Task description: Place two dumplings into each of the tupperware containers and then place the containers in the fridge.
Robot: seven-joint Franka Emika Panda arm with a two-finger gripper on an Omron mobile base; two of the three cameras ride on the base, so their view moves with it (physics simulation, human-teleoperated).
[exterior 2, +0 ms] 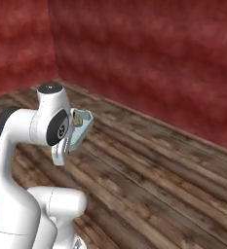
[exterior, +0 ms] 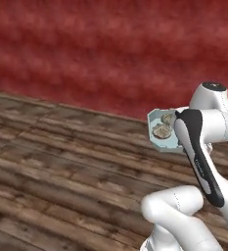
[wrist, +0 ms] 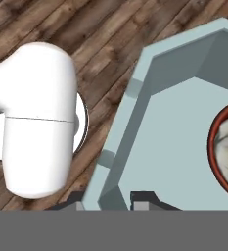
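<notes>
Tupperware container point(wrist: 174, 127) is up off the wood floor point(exterior: 61, 162), carried out in front of my arm with two dumplings point(exterior: 162, 130) inside. Its near rim sits between my fingertips point(wrist: 145, 200) at the bottom of the hand view, tray body extending straight away from them, so I read my gripper point(wrist: 116, 202) as pinched shut on that rim, jaws narrow. Long axis: cannot tell. Red wall point(exterior 2: 149, 58) ahead, so my guess is the base has to turn to the fridge before any reach.
</notes>
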